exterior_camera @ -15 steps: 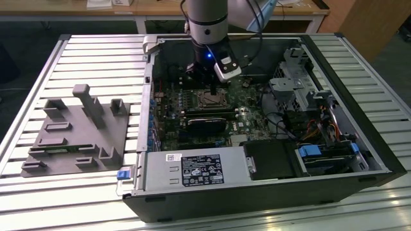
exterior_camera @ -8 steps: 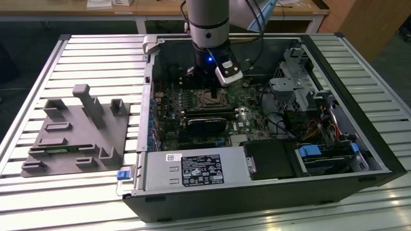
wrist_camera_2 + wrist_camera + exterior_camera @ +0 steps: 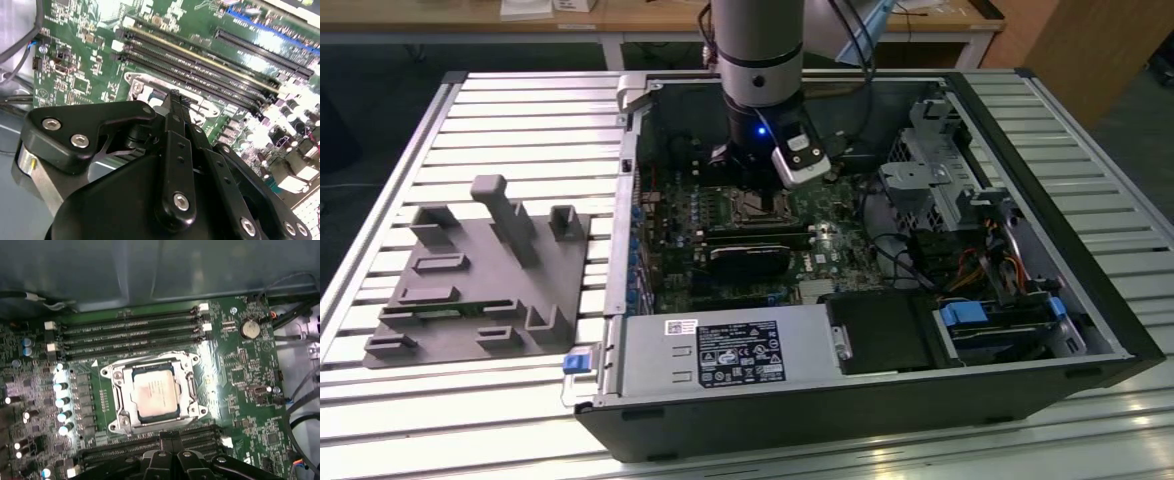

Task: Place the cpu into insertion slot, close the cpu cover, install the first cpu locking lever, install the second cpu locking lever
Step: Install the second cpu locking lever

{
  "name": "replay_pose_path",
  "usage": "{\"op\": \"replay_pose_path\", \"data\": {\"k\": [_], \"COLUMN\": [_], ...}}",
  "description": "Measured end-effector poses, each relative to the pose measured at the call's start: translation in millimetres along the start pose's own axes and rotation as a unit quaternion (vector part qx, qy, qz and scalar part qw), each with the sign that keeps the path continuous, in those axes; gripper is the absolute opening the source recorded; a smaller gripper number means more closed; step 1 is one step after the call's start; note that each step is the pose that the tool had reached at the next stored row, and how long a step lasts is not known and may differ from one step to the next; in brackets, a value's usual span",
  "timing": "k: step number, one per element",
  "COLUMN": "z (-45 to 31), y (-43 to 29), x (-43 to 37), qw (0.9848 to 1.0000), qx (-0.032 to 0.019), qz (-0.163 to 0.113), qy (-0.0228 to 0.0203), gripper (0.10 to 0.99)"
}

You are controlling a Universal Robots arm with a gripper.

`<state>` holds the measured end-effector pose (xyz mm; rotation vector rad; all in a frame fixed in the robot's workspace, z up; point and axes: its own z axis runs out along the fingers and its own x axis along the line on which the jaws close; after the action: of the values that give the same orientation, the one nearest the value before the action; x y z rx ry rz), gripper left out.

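Silvery-beige, the cpu [image 3: 155, 393] is sitting in the insertion slot [image 3: 118, 409] with the cpu cover [image 3: 186, 386] lying flat around it. Black gripper [image 3: 169, 439] is hovering just beside the socket, its fingers [image 3: 176, 107] pressing together, holding nothing.

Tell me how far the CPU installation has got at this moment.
In the first wrist view the cpu already lies in the insertion slot, and the cpu cover appears folded down around it. The gripper hangs just beside the socket, near one edge of the frame, holding nothing visible. Whether either locking lever is latched cannot be told, so the lever steps look unfinished.
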<state>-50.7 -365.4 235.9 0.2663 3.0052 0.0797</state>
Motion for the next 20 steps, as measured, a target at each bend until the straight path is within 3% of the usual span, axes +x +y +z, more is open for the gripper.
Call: {"op": "replay_pose_path", "data": {"k": [10,11,14,15,20], "z": [-0.1,0.1,0.6,0.7,1.1], "y": [-3.6,-3.6,-3.5,-3.5,-3.6], "x": [-0.8,-0.9,-1.7,-1.8,-1.7], "qw": [1.0,1.0,0.9994,0.9992,0.9991], "qx": [0.0004,0.0012,0.006,0.0073,0.0076], "qz": [0.0,0.0,0.001,0.002,0.002], "qy": [0.0017,0.0068,0.0334,0.0402,0.0427], "gripper": [0.106,0.106,0.106,0.106,0.106]}}
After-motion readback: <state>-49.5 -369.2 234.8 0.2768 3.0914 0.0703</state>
